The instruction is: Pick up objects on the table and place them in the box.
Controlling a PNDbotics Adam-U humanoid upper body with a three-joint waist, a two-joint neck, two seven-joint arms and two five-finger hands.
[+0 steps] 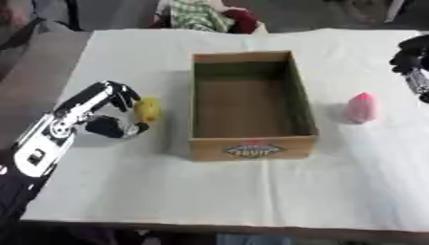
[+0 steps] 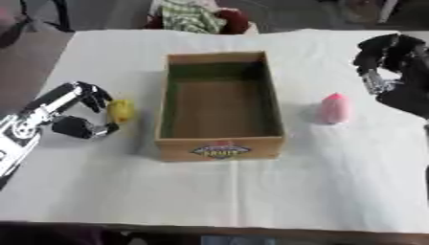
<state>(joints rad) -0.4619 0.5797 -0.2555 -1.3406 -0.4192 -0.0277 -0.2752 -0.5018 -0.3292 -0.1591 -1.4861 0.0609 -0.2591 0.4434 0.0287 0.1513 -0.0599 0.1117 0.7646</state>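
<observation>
An open cardboard box [image 1: 251,148] stands in the middle of the table, and nothing shows inside it. A small yellow object [image 1: 148,110] lies just left of the box. My left hand [image 1: 107,107] is beside it on its left, open in a C shape; its fingertips [image 1: 127,95] are close to the object but not closed round it. A pink, pointed object [image 2: 333,108] stands upright to the right of the box. My right hand [image 2: 389,60] hovers at the right edge, behind and to the right of the pink object. It is open with relaxed, bent fingers and holds nothing.
A white cloth [image 1: 251,191] covers the table; its front edge [image 1: 218,222] runs along the bottom. Beyond the far edge lie a green checked fabric [image 1: 197,14] and something dark red [image 1: 243,19]. A grey floor strip [image 1: 38,67] lies at left.
</observation>
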